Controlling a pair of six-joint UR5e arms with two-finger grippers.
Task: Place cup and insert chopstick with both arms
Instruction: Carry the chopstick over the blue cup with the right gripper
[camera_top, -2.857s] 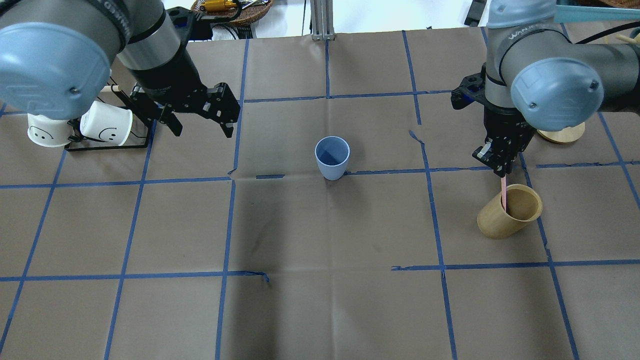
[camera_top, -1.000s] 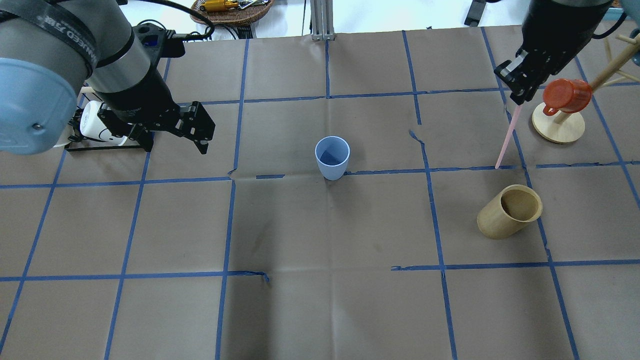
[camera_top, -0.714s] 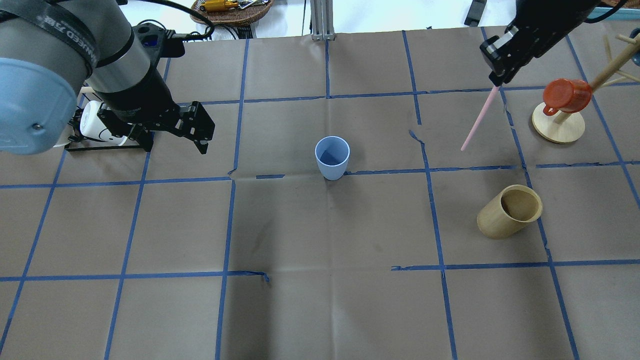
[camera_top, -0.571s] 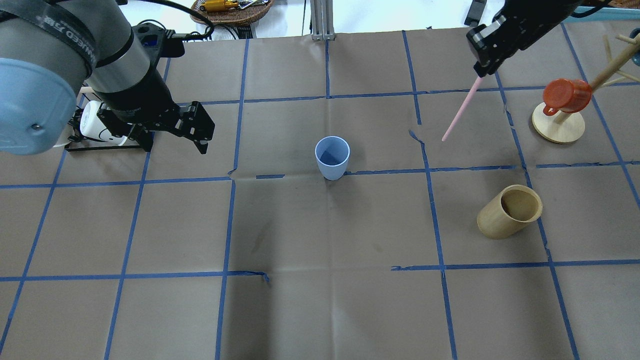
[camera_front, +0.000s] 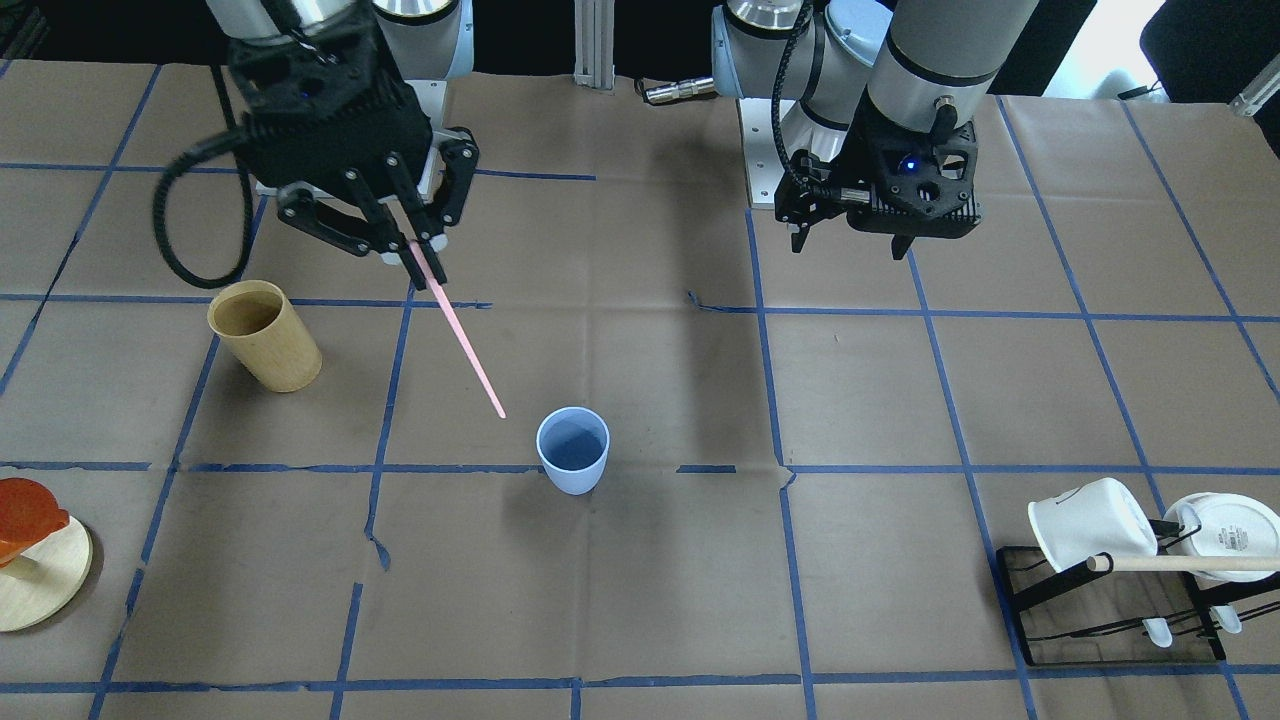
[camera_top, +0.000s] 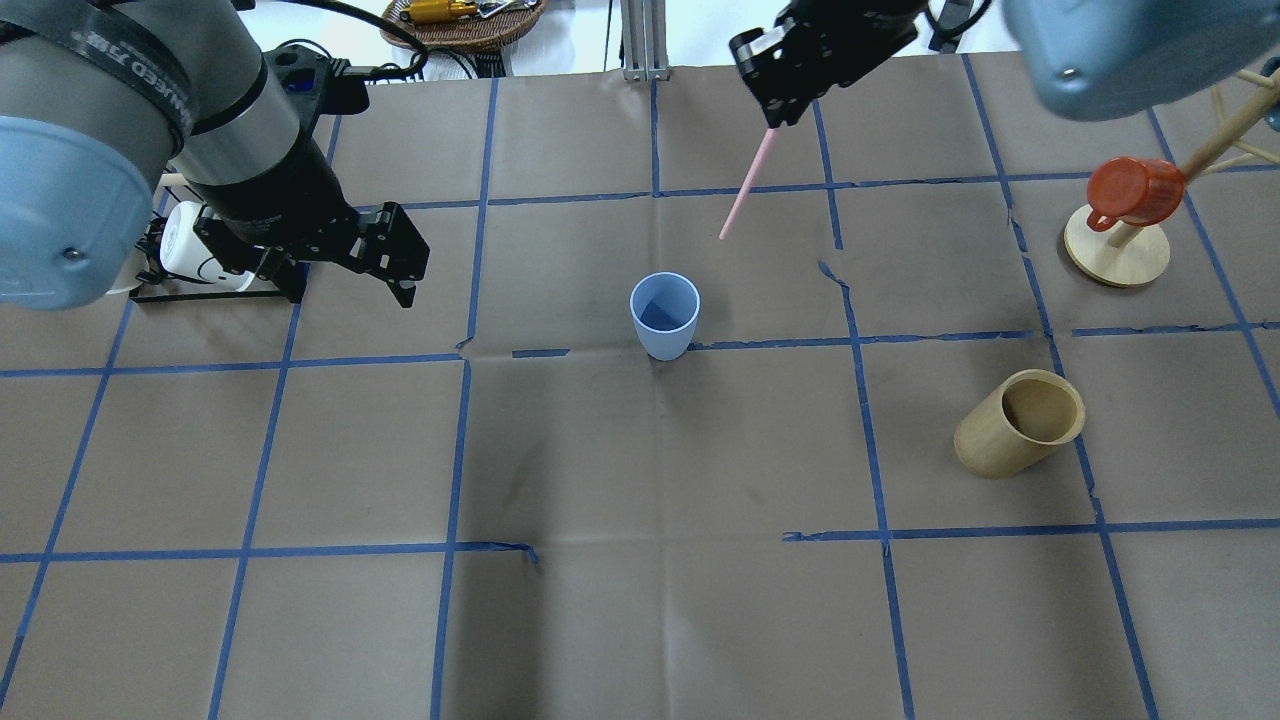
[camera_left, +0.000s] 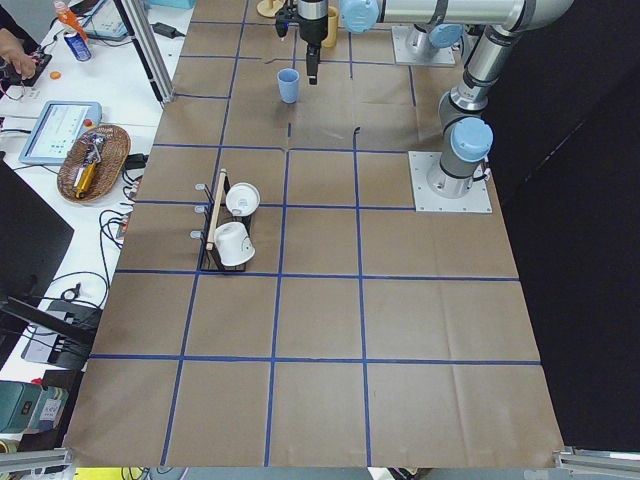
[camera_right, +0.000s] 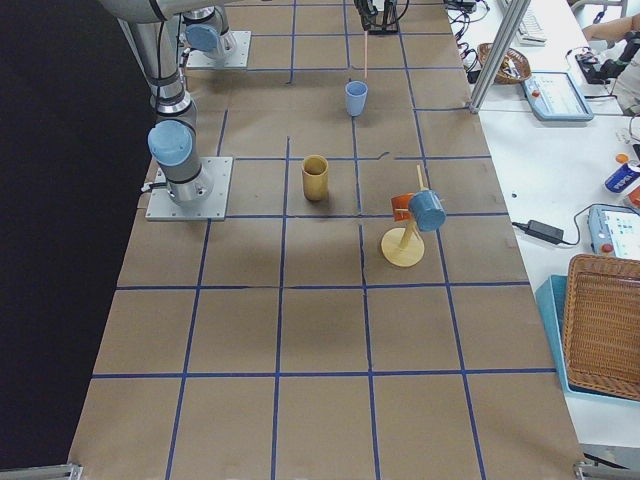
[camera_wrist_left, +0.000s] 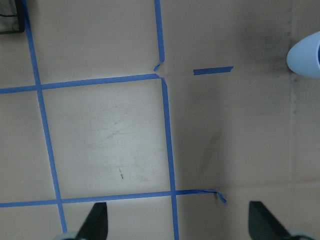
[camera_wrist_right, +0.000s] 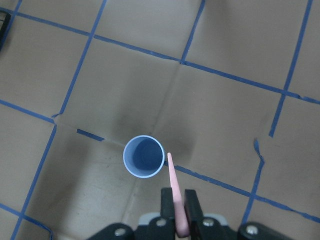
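The right gripper (camera_wrist_right: 178, 196) pinches the straight pink chopstick (camera_wrist_right: 171, 172), its tip above and near the upright light-blue cup (camera_wrist_right: 144, 156); the left gripper (camera_top: 352, 288), well apart from the cup, gapes wide.

**Even diffuse top light**

Soft faint shadows on the surface (camera_top: 640, 600); cup (camera_wrist_right: 144, 156) throws a blurred dark patch beside itself. Left wrist view washed pale and soft, left tool (camera_wrist_left: 180, 222) out of focus. Side views drop to black past the robot's edge.
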